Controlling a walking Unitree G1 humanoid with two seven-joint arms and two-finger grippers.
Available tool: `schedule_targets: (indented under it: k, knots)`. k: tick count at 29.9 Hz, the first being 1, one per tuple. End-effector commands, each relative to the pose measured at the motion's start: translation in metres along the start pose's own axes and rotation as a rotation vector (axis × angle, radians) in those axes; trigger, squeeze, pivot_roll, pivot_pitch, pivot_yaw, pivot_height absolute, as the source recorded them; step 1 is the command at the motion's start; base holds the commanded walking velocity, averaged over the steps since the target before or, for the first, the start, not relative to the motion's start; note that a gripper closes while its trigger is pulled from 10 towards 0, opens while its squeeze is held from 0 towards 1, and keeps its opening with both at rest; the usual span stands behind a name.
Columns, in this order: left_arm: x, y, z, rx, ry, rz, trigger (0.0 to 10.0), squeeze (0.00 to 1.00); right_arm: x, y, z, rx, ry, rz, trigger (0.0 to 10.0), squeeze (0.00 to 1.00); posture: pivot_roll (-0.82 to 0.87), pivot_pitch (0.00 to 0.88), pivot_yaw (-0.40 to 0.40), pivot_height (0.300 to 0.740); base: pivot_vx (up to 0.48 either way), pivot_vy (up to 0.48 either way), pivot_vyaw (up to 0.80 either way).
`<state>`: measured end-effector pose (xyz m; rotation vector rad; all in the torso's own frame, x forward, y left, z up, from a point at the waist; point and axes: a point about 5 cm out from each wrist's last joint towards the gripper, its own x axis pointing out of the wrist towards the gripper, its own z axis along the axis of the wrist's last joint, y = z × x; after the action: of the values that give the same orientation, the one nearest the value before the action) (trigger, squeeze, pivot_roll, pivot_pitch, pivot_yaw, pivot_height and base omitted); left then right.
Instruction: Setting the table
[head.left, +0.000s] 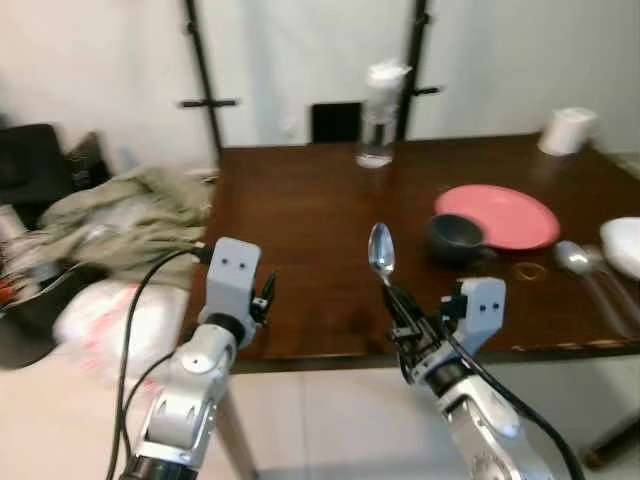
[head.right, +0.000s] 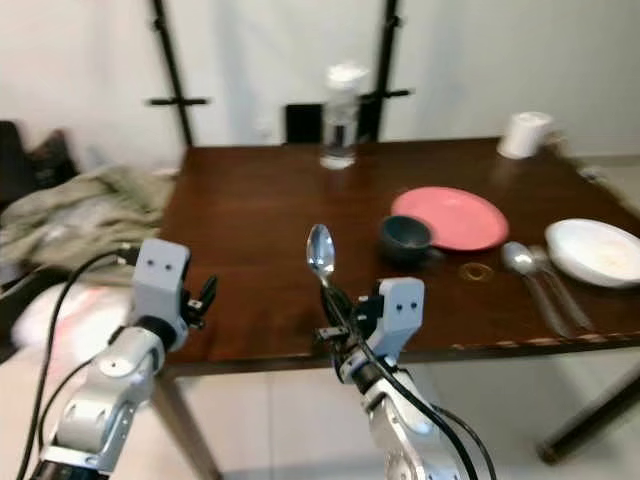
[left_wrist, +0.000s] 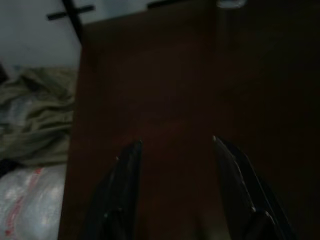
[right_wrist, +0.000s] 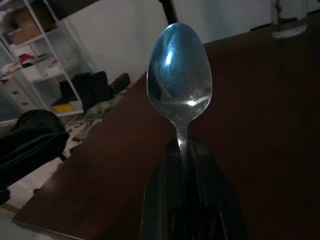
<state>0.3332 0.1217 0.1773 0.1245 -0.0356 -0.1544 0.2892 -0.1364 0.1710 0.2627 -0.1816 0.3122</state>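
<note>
My right gripper (head.left: 400, 310) is shut on the handle of a silver spoon (head.left: 381, 252), which points forward, about level, with its bowl ahead of the fingers over the near edge of the dark wooden table (head.left: 300, 230). The spoon (right_wrist: 179, 82) looms large in the right wrist view. My left gripper (head.left: 264, 297) hovers open at the table's near left edge, its fingers (left_wrist: 125, 170) spread over bare wood. On the right of the table lie a pink plate (head.left: 500, 215), a dark bowl (head.left: 456, 236), another spoon (head.left: 578, 262) and a white plate (head.right: 596, 250).
A water bottle (head.left: 378, 115) stands at the table's far edge and a white roll (head.left: 568, 130) at the far right corner. A heap of clothes and bags (head.left: 110, 230) lies left of the table. Black stand poles (head.left: 203, 70) rise behind it.
</note>
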Motion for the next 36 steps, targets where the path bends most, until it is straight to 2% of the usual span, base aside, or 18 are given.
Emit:
schedule_targets:
  k: [1, 19, 24, 29, 33, 36]
  knots:
    - [0.003, 0.002, 0.001, 0.015, -0.002, 0.004, 10.0, 0.0, -0.002, -0.007, 0.003, -0.01, -0.021, -0.041, 10.0, 0.0, 0.05, 0.059, 0.085, 0.74, 0.48, 0.0, 0.0]
    - [0.006, 0.004, 0.003, 0.01, -0.022, 0.0, 10.0, 0.0, -0.001, -0.009, 0.003, -0.015, -0.032, -0.054, 10.0, 0.0, 0.05, 0.052, 0.087, 0.74, 0.48, 0.0, 0.0]
    - [0.004, 0.005, 0.003, 0.021, -0.032, -0.001, 10.0, 0.0, -0.002, -0.008, 0.003, -0.016, -0.029, -0.045, 10.0, 0.0, 0.05, 0.05, 0.087, 0.74, 0.0, 0.0, 0.0]
    - [0.0, 0.003, 0.002, 0.007, -0.024, -0.024, 10.0, 0.0, -0.006, -0.004, -0.005, -0.026, 0.025, 0.01, 10.0, 0.0, 0.05, 0.05, 0.086, 0.74, 0.0, 0.0, 0.0]
    - [-0.008, 0.002, -0.005, -0.006, 0.016, -0.092, 10.0, 0.0, -0.017, -0.008, -0.028, -0.129, 0.177, 0.006, 10.0, 0.0, 0.05, 0.051, 0.082, 0.74, 0.0, 0.0, 0.0]
    - [-0.012, 0.002, -0.009, -0.01, 0.046, -0.138, 10.0, 0.0, -0.021, -0.011, -0.036, -0.133, 0.23, -0.021, 10.0, 0.0, 0.06, 0.057, 0.073, 0.74, 0.0, 0.0, 0.0]
